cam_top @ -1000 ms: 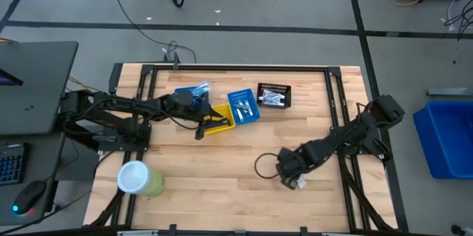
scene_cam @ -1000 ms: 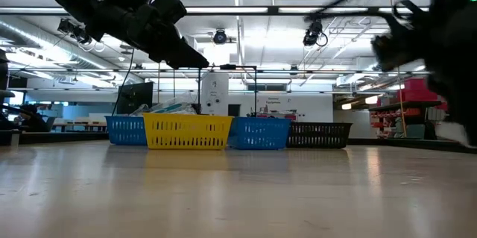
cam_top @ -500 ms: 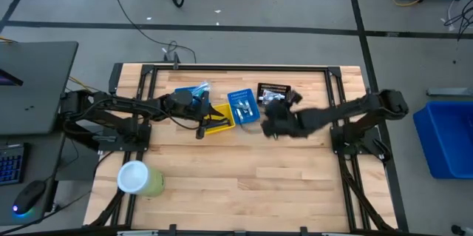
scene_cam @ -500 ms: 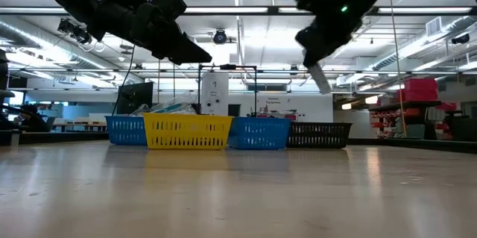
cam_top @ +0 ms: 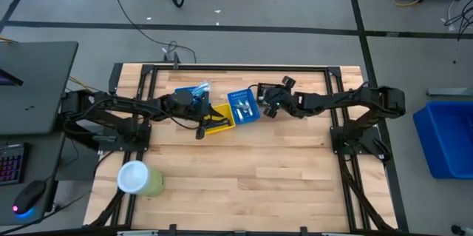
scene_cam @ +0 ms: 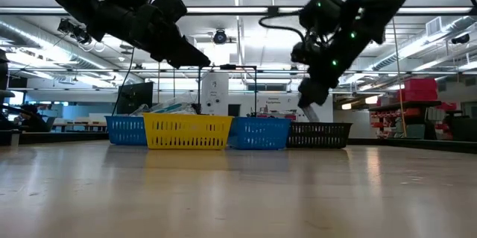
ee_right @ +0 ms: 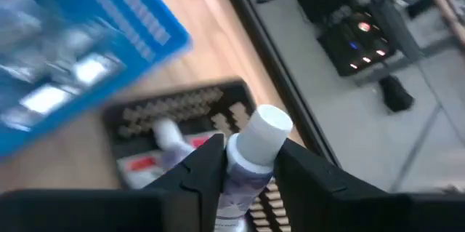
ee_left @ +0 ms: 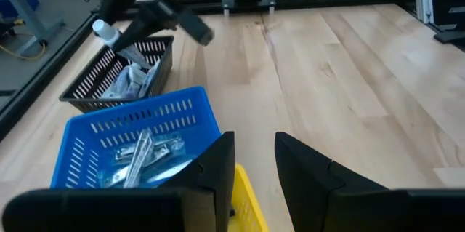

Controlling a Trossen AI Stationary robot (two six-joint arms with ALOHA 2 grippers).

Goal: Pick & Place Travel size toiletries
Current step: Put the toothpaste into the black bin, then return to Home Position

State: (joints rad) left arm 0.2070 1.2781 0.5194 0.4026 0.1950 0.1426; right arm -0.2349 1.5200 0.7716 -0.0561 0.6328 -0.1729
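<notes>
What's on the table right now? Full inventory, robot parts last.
Blue bins: two, blue, far side of the table, one each side of the yellow bin; both hold small items.
Yellow bin: one, yellow, between the blue bins.
Black bin: one, black, right end of the row; holds white tubes.
Green cylinder: one, green with white lid, near-left of the table.
White tube: one, white, between the right jaws, above the black bin.
Left gripper: over the yellow bin, nothing held.
Right gripper: over the black bin.

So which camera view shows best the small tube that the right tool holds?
The right wrist view: the white-capped tube fills the gap of the right tool, above the black bin. The left wrist view shows it small and far; the low view shows only part of it; the high view hides it.
</notes>
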